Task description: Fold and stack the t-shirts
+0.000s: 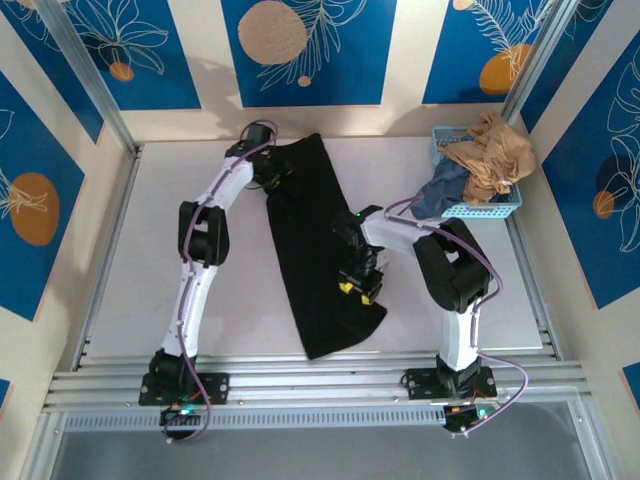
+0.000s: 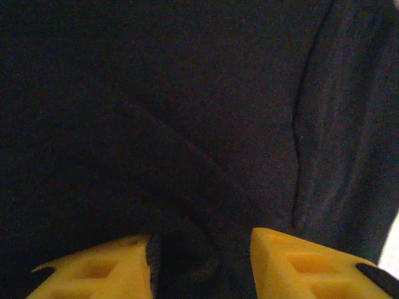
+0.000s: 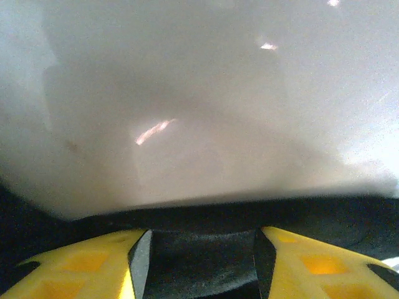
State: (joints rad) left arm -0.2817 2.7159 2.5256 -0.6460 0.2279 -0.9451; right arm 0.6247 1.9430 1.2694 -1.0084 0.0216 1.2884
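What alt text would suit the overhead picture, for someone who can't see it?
A black t-shirt lies in a long strip on a table. The left gripper is at its far edge and the right gripper is at its near right edge. A blue basket of crumpled clothes sits at the far right.

Fingers of the left gripper (image 2: 199, 243) and right gripper (image 3: 202, 237) are cut off by the bottom edge; whether either grips the shirt (image 1: 310, 250) is unclear. The table (image 3: 187, 93) looks blurred from the right wrist.
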